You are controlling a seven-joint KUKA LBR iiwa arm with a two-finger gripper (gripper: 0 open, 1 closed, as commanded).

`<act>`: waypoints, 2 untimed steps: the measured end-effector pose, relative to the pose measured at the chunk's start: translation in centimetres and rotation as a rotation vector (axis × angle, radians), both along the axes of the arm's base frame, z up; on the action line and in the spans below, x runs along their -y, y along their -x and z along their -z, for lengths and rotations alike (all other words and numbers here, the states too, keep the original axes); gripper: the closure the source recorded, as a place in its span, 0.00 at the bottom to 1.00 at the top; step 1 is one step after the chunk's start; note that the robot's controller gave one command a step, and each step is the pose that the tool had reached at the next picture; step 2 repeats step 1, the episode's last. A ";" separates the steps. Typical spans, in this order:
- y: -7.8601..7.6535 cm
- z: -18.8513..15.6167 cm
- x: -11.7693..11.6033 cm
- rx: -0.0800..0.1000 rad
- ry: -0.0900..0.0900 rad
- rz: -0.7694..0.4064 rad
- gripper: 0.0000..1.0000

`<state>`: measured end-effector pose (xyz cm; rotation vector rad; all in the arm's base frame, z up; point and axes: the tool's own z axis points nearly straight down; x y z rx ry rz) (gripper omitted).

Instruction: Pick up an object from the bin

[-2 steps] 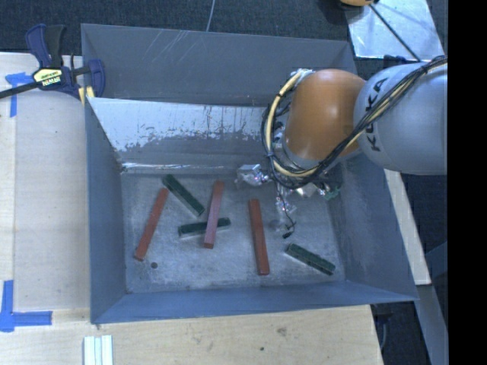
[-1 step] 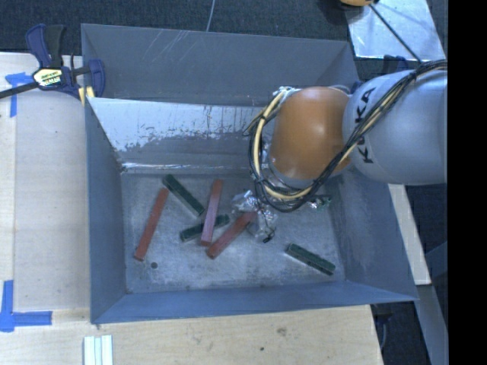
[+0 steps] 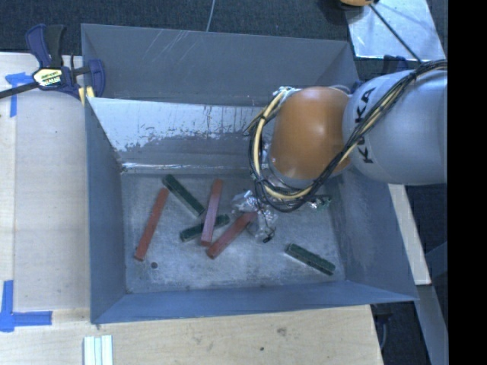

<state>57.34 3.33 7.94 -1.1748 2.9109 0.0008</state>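
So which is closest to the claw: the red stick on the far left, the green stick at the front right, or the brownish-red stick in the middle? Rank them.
1. Brownish-red stick, middle of the bin, its end right by the claw.
2. Green stick, front right.
3. Red stick, far left.

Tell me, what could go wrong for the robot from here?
The gripper hangs over the upper end of a reddish-brown stick that lies bunched with a mauve stick and a dark green stick. Lifting one may drag or flip the others. If gripped near its end, it could also tilt and slip out.
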 end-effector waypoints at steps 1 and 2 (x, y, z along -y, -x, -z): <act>-3.7 -14.5 0.3 0.004 0.000 0.009 1.00; -3.7 -14.5 0.3 0.004 0.000 0.009 1.00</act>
